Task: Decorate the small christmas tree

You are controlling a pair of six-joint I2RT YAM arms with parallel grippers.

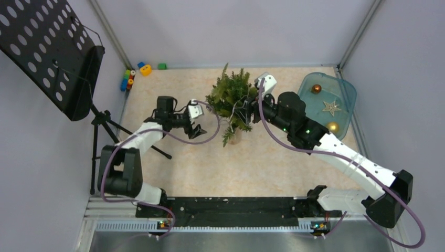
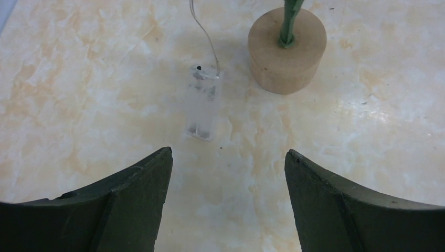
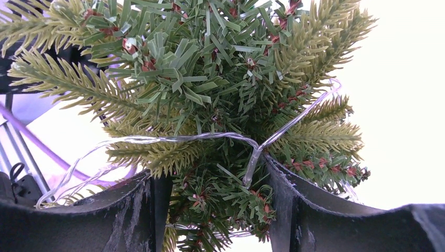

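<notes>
Right pincer point(image 3: 210, 170), half open among the tree point(image 3: 210, 68) branches at lower centre, grips nothing; the light wire point(image 3: 183, 137) could snag a finger and topple the tree.

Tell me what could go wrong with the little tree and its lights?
The light string lies against the right gripper among the branches; pulling back might snag it and tip the small christmas tree. Its wire also runs to the battery box beside the wooden base, so a tug could drag that box.
</notes>
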